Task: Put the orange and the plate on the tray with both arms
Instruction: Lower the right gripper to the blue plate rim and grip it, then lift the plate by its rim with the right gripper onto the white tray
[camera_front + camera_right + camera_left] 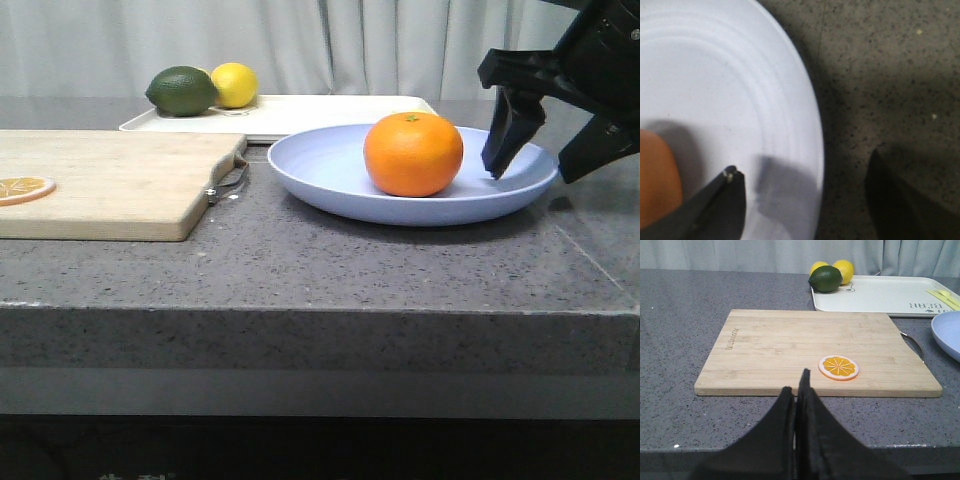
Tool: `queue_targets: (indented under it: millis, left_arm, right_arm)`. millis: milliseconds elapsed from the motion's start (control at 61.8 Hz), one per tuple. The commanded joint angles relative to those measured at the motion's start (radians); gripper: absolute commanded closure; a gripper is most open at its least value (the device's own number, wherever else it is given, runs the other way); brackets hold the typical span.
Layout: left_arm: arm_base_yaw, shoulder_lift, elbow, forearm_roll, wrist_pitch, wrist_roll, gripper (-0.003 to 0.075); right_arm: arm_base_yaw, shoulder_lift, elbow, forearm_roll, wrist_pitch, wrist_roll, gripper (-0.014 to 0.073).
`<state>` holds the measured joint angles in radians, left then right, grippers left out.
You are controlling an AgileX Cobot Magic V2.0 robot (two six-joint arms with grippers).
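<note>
On the grey worktop (400,270) we are seeing the cream tray (330,112) lying behind the lavender plate (330,175), with the orange (413,153) sitting inside it. Our right gripper (535,150) is straddling the plate's rim, jaws spread; our left gripper (796,400) is hovering, jaws pressed together.

Bright orange orange (413,153), pale lavender-blue plate (330,175), cream-white tray (300,115), speckled grey counter (300,270)
</note>
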<state>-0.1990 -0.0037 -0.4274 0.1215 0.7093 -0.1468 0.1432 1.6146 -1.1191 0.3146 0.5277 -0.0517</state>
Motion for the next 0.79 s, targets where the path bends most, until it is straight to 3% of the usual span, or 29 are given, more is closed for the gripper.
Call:
queue_targets:
  millis: [0, 178, 291, 470, 777]
  left_arm:
    - [0.001, -0.017, -0.025, -0.001, -0.088, -0.008, 0.0738]
    - [0.001, -0.017, -0.025, -0.001, -0.089, -0.008, 0.0738]
    - [0.001, -0.017, -0.025, -0.001, -0.089, -0.008, 0.0738]
    - [0.001, -0.017, -0.025, -0.001, -0.089, -0.008, 0.0738]
    - [0.001, -0.017, -0.025, -0.001, -0.091, -0.008, 0.0738]
  right_arm:
    - [-0.003, -0.039, -0.035, 0.012, -0.045, -0.009, 0.0257]
    - [-0.003, -0.039, -0.035, 0.012, -0.046, -0.009, 0.0524]
    - [-0.003, -0.039, -0.036, 0.012, -0.044, -0.009, 0.0608]
    - [-0.003, -0.038, -0.085, 0.03, 0.053, -0.009, 0.0655]
    - [-0.003, 0.007, -0.304, 0.122, 0.171, 0.017, 0.0654]
